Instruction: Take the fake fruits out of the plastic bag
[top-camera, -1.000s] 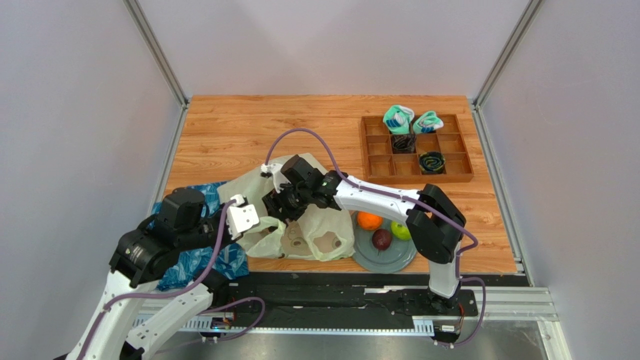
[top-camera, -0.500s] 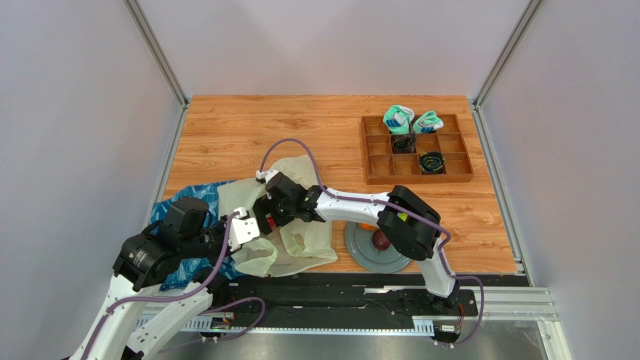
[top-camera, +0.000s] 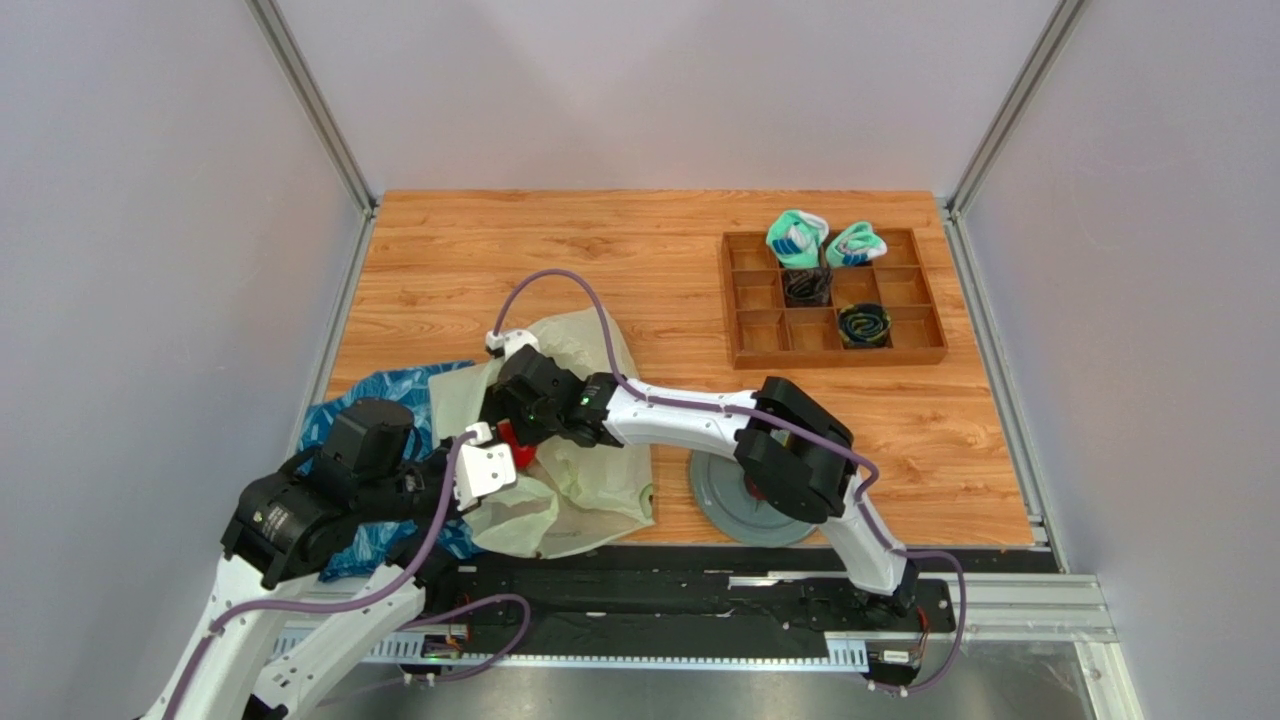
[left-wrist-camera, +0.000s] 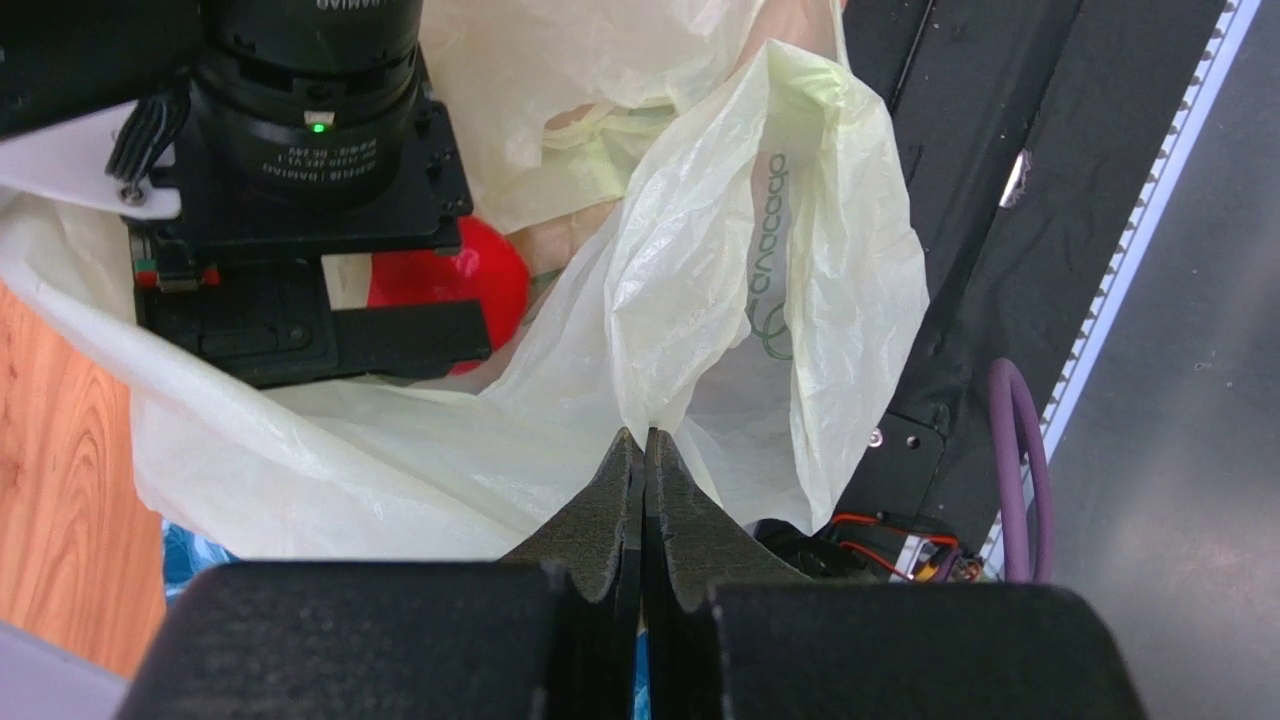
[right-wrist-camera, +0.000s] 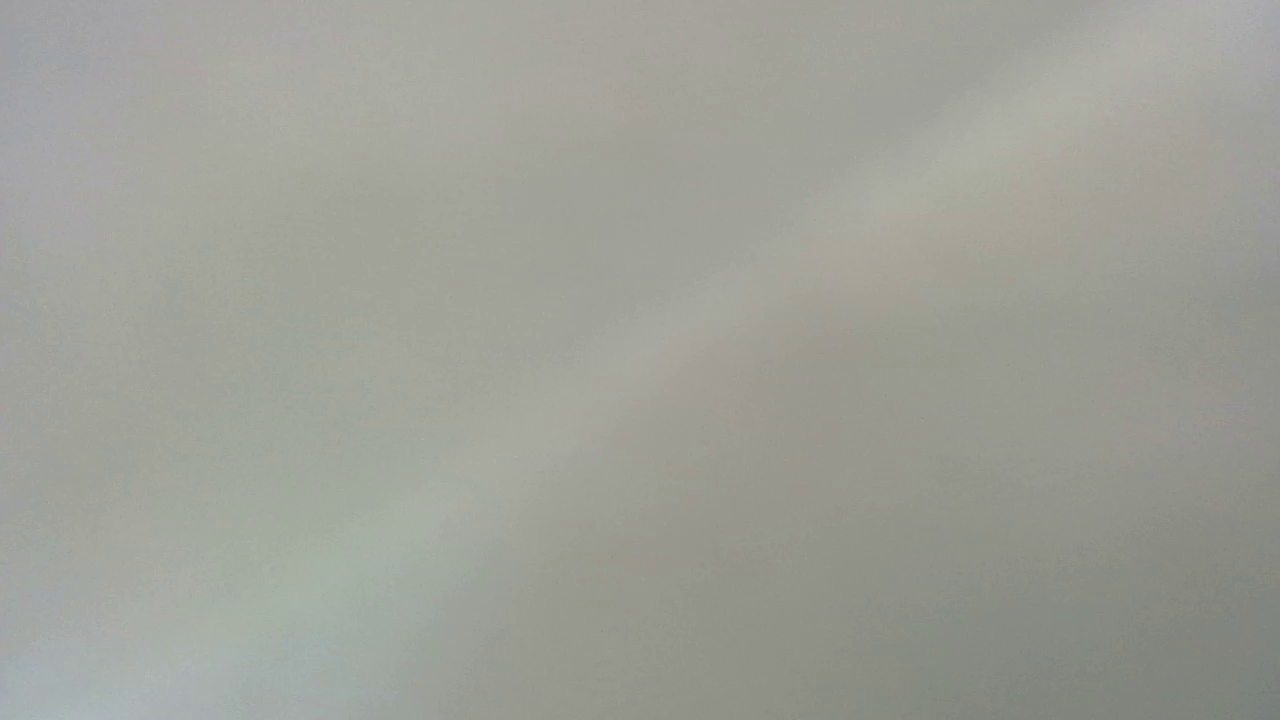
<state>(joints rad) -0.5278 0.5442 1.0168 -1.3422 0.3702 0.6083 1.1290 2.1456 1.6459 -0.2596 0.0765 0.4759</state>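
At the near-left of the table (top-camera: 631, 255): the plastic bag (top-camera: 601, 488) is lying crumpled on the wood, its left edge meeting a blue bag (top-camera: 398, 386).
Bag contents: a red fake apple (left-wrist-camera: 473, 278) is showing inside the gaping film; folds are hiding the rest of the interior.
Bag orientation: the film is spreading about as much from far to near as from side to side, so no long axis is showing clearly. In the left wrist view the opening is gaping toward the left arm, and the printed word "avocado" is running along the raised fold.
Left gripper (left-wrist-camera: 645, 458): is clenching a raised fold of the bag's near edge, pads pressed together with film between them.
Left arm: is reaching rightward from its base, gripper held raised over the plastic bag.
Right gripper (top-camera: 511, 425): is dipping into the bag, one finger lying just beside the apple. Its jaws are parted; whether they are touching the fruit cannot be told.
Right arm: is stretching leftward across the table, elbow bending over a grey plate (top-camera: 736, 528) and covering most of it.
Right wrist view: is showing only a pale, even blur.
Wooden tray (top-camera: 831, 357): is sitting at the far right, well apart from the bag. Two teal-and-white rolled socks (top-camera: 796, 237) are filling the two middle compartments of its back row, and dark rolled items (top-camera: 807, 285) are occupying two compartments nearer the front.
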